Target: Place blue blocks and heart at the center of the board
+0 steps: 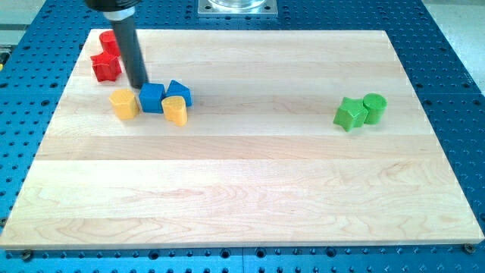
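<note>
My tip [139,86] rests on the board at the upper left, just left of and touching or nearly touching the blue cube [151,98]. A second blue block [179,92], wedge-like, sits right behind it on the right. A yellow heart-like block [175,110] lies just below the two blue blocks. Another yellow block [124,104] sits left of the blue cube, below my tip. All of them lie well left of the board's middle.
Two red blocks, a star [106,67] and one behind the rod [111,42], sit at the upper left corner. A green star [348,114] and a green cylinder [374,108] sit at the right. The wooden board [250,189] lies on a blue perforated table.
</note>
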